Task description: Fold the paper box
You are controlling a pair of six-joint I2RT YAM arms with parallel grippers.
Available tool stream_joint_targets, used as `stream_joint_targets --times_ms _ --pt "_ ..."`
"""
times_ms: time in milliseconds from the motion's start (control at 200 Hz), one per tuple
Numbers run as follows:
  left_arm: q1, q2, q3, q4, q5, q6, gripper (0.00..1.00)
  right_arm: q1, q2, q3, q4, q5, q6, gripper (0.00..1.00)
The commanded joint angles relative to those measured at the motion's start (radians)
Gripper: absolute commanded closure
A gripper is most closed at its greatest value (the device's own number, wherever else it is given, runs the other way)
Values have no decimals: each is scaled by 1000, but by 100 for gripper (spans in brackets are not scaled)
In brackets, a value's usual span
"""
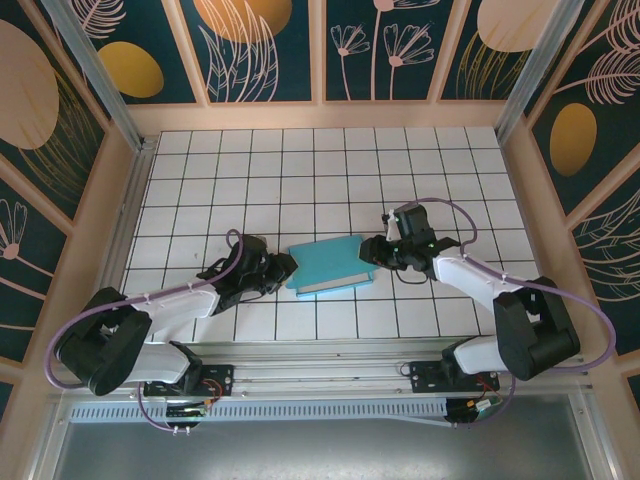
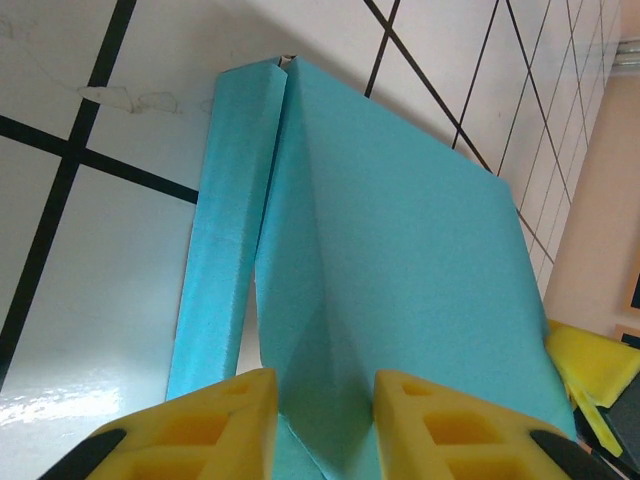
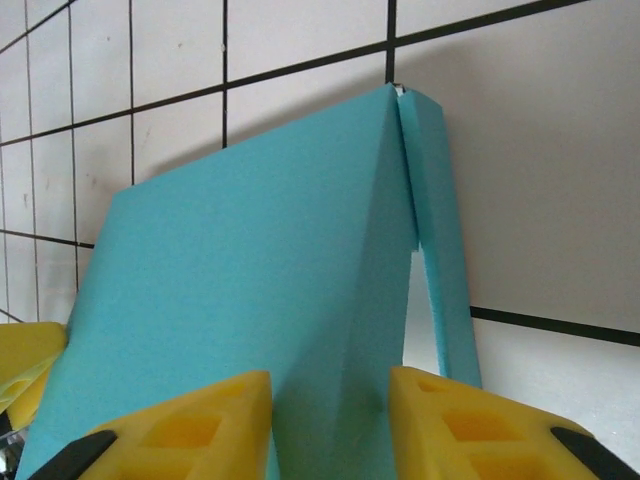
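The left hand (image 1: 280, 270) lies low on the white tiled counter (image 1: 300, 170), at the left end of the paper box (image 1: 328, 264). Its yellow fingers (image 2: 215, 425) sit one on each side of the box's edge (I cannot tell if they squeeze it). The blue box lies flat on the counter between both hands. The right hand (image 1: 368, 252) meets the right end the same way, and I cannot tell its grip either.
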Motion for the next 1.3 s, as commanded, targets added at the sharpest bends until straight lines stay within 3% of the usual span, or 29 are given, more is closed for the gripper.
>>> stream_joint_targets --times_ms 0,265,561,1171,1296 --pt "-14 20 -9 11 30 -23 69 18 10 -16 38 34 -5 66" --pt "-13 -24 16 -136 -59 46 70 24 13 -19 18 100 -40 68" --pt "-14 -34 10 -159 5 49 67 28 33 -20 31 90 -41 69" --pt "-17 5 -19 -5 96 -23 67 41 57 -10 35 84 -24 73" --pt "-17 15 -16 0 96 -27 71 46 65 -9 36 81 -21 75"
